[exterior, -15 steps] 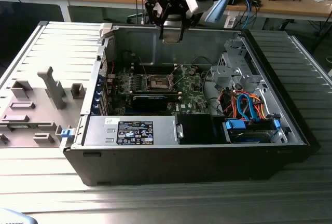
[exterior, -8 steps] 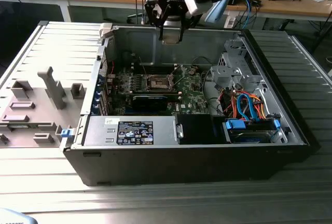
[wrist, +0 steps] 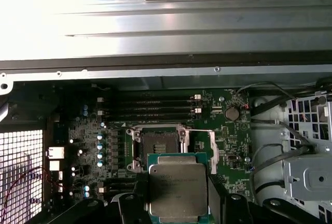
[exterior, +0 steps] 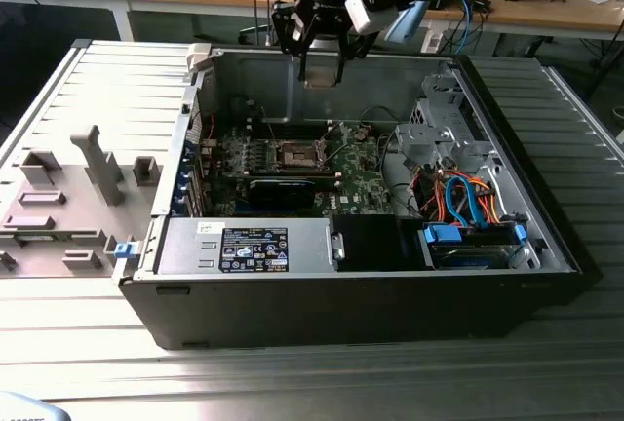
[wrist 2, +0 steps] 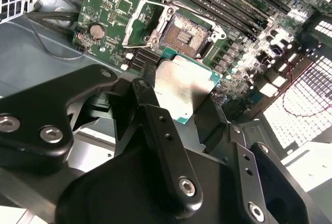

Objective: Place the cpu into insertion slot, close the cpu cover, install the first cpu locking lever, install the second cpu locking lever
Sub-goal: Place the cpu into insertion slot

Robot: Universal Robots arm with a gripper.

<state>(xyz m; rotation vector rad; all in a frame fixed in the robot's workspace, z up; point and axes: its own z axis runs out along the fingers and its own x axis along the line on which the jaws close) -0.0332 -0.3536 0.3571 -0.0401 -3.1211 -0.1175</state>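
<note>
In the exterior view the open case (exterior: 292, 304) sits mid-frame, the board (exterior: 366, 187) on its floor and the socket (exterior: 299, 156) at the board's centre. The gripper (exterior: 320, 77) hangs at upper centre, the chip (wrist 2: 184, 86) between its fingers. A panel (exterior: 117, 80) lies at left, beside the case.
</note>
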